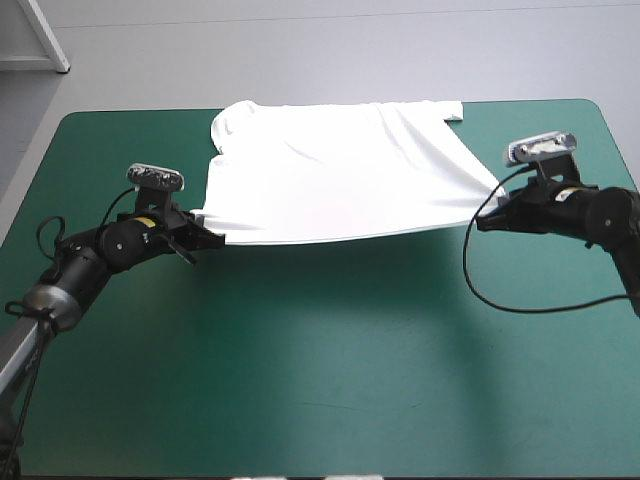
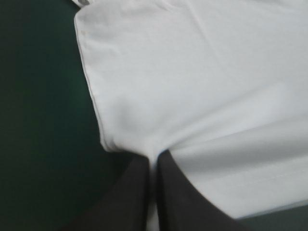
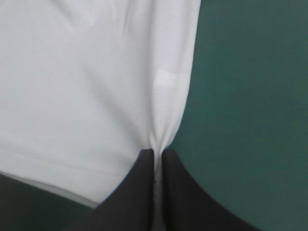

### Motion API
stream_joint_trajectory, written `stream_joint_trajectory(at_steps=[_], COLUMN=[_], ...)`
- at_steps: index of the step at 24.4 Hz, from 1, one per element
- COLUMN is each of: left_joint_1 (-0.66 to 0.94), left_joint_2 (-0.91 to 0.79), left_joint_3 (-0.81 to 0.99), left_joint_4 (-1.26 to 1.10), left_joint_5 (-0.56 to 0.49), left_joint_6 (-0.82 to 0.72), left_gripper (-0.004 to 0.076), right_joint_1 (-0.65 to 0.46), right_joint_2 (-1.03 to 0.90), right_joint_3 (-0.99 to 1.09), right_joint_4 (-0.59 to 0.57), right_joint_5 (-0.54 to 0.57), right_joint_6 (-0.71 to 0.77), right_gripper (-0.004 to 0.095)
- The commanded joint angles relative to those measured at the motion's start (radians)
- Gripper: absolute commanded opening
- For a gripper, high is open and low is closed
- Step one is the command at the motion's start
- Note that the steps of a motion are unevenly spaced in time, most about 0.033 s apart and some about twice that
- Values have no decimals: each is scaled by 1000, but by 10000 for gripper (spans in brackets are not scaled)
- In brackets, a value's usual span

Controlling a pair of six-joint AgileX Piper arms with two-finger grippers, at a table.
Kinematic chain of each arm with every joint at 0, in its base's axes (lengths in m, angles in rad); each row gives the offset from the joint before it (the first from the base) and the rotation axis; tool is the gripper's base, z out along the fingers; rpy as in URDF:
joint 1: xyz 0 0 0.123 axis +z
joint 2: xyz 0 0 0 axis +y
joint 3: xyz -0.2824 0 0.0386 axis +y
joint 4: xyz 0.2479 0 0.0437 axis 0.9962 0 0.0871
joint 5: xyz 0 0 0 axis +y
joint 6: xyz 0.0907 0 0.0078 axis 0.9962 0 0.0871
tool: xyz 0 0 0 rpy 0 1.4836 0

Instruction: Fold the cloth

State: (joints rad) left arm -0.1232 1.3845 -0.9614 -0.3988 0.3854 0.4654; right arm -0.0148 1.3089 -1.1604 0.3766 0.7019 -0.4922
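Now: white T-shirt (image 1: 335, 165) lies over the far half of teal-green table (image 1: 330, 370), sleeves near the far edge. Near hem is lifted off the cover & stretched taut betw. both grippers. L gripper (image 2: 153, 163) clenched on one hem corner; R gripper (image 3: 159, 155) nipping the opposite corner, fabric puckered at each pinch.

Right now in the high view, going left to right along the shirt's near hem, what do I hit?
left gripper, shut on one hem corner → T-shirt, near hem stretched between the arms → right gripper, shut on the other corner.
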Motion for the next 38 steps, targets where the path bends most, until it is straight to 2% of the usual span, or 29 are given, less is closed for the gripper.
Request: stream_joint_trajectory(at_steps=[1, 6, 9, 10, 11, 12, 13, 15, 18, 20, 23, 27, 29, 34, 36, 38], left_joint_1=[-4, -4, -4, -4, -4, -4, -4, -4, -4, -4, -4, -4, -4, -4, -4, -4], left_joint_2=[-122, -228, -280, -303, -311, -331, -341, -372, -382, -382, -382, -382, -382, -377, -377, -377], left_joint_3=[51, 94, 94, 94, 94, 94, 94, 101, 145, 210, 305, 324, 324, 324, 324, 324], left_joint_4=[7, 69, 88, 88, 88, 97, 109, 205, 255, 244, 214, 205, 206, 182, 166, 150], left_joint_5=[-41, 123, 272, 345, 372, 442, 477, 594, 667, 674, 623, 597, 592, 591, 591, 591], left_joint_6=[-1, -4, -9, -9, -9, -18, -36, -114, -153, -153, -153, -153, -153, -122, -102, -92], left_gripper=[19, 19, 19, 19, 19, 19, 19, 19, 19, 19, 19, 19, 19, 44, 104, 201], right_joint_1=[-53, -148, -152, -144, -144, -144, -144, -144, -144, -144, -144, -144, -144, -144, -144, -144], right_joint_2=[-139, -284, -380, -407, -417, -446, -459, -491, -505, -505, -505, -505, -505, -505, -505, -505], right_joint_3=[91, 231, 301, 325, 335, 368, 383, 448, 541, 583, 613, 624, 624, 624, 624, 622], right_joint_4=[-16, -35, -66, -66, -66, -61, -61, -66, -32, -21, 0, 30, 38, 57, 70, 77], right_joint_5=[-63, -24, 36, 111, 136, 155, 160, 250, 246, 249, 247, 251, 251, 231, 227, 225], right_joint_6=[27, 64, 114, 125, 127, 144, 154, 187, 183, 180, 172, 149, 144, 139, 139, 139], right_gripper=[-14, -13, -13, -13, -13, -13, -13, -13, -13, -13, -13, -5, 47, 295, 348, 360])
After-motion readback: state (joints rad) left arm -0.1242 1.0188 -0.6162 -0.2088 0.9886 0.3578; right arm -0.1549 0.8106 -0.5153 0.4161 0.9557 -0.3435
